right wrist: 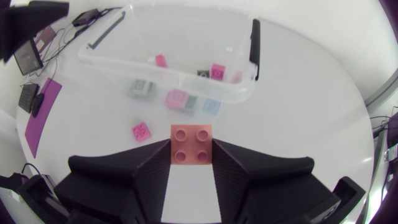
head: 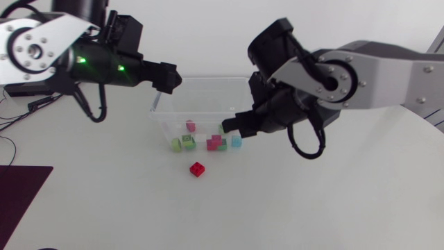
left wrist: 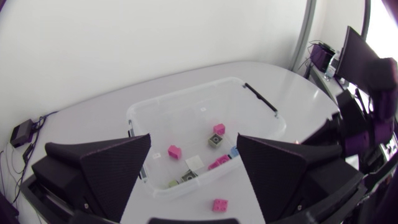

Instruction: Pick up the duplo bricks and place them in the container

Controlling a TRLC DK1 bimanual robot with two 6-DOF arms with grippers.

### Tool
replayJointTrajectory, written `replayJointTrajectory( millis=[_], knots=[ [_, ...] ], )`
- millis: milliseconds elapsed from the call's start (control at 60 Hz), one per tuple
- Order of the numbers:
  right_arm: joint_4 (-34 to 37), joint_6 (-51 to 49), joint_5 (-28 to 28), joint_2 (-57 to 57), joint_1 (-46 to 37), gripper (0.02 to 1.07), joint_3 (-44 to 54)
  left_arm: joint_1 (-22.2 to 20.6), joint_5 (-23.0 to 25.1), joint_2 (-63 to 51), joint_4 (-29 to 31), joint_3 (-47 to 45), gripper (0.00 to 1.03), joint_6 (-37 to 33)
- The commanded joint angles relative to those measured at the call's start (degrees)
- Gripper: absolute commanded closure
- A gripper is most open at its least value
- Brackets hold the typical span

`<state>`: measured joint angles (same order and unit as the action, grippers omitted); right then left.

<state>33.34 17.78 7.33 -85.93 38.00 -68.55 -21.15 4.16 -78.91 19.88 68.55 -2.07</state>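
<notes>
A clear plastic container [head: 161, 115] stands at the table's middle and holds several duplo bricks, among them a pink brick [head: 190, 126] and a light blue brick [head: 236, 141]. One red brick [head: 198, 169] lies on the table in front of it. My left gripper [head: 168, 76] hovers over the container's back left corner. In the left wrist view it [left wrist: 194, 167] is open and empty, with the container [left wrist: 143, 115] below. My right gripper [head: 232, 128] is at the container's front right, shut on an orange brick [right wrist: 191, 144] that it holds above the table.
A dark purple mat [head: 19, 198] lies at the table's front left edge, with cables [head: 8, 123] at the far left. The container has black clip handles [left wrist: 260, 99] on its short sides. Bare white table [head: 333, 201] spreads at the front and right.
</notes>
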Motion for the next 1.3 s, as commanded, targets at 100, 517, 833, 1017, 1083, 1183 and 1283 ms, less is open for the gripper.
replayJointTrajectory(
  millis=[100,517,833,1017,1083,1183,1283],
  knots=[
    [1.2,-1.52,0.05,-0.47,-1.44,0.83,-7.65,0.4,5.68,7.72,2.88,-12.92,0.06,-9.89],
    [-9.26,-4.16,0.31,-12.86,-2.4,0.79,-16.96,-7.24,7.53,-0.54,-8.19,-27.69,0.06,-15.69],
    [-13.22,-5.04,2.16,-21.12,-3.46,0.14,-21.53,-9.44,3.31,-12.58,-19.53,-26.54,0.06,-13.05],
    [-15.33,-5.56,2.95,-15.5,-3.72,0.1,-16.0,-9.35,1.2,-19.44,-21.37,-22.68,0.06,-11.47],
    [-16.2,-6.09,2.95,-12.51,-3.9,0.1,-12.83,-9.44,1.02,-20.75,-22.16,-21.97,0.06,-11.03],
    [-17.17,-6.44,2.95,-8.02,-3.98,0.1,-7.91,-9.62,1.02,-22.86,-22.78,-21.01,0.09,-10.33],
    [-18.31,-6.71,2.77,-2.75,-4.16,0.1,-2.81,-9.7,0.67,-25.59,-23.04,-20.04,0.12,-9.36]
  ],
)
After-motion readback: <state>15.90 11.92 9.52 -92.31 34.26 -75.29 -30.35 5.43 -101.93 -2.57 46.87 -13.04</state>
